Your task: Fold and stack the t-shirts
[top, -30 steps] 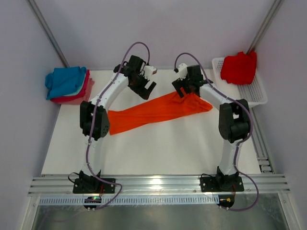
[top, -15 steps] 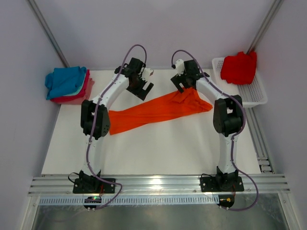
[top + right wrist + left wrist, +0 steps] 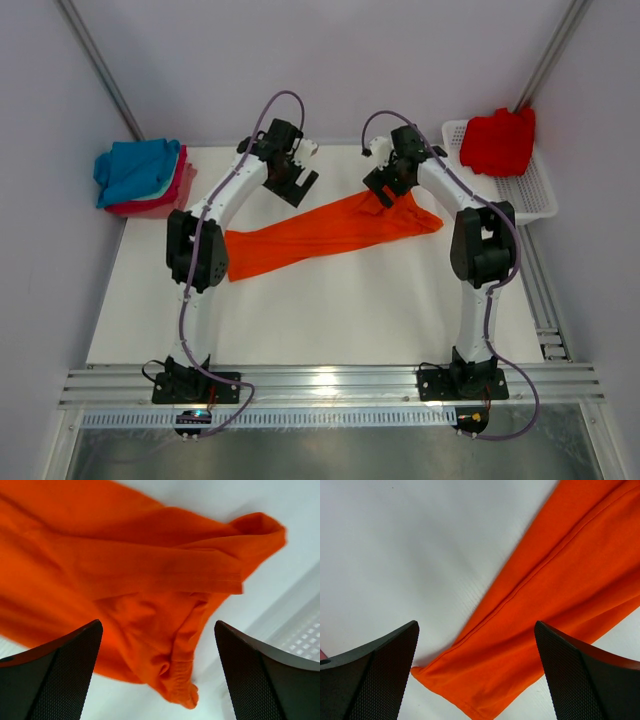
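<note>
Robot lab test cell, plain pale walls [image 3: 400, 60] boxing in a white table [image 3: 330, 310], aluminium rail [image 3: 330, 382] across the bottom of the frame, left arm [image 3: 190, 250] and right arm [image 3: 483, 250] bolted there, metal strut [image 3: 102, 75] upper left.

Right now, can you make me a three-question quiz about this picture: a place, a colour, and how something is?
1. Where is the red t-shirt? A in the white mesh basket; B on the floor; C hanging on a wall.
2. What colour is the t-shirt stretched across the table? A green; B orange; C black.
3. How is the left gripper? A shut on a t-shirt; B open, holding nothing; C shut on the basket.
Answers: 1 A, it lies heaped in the basket. 2 B, the orange t-shirt shows in every view. 3 B, its fingers stand wide apart.
</note>
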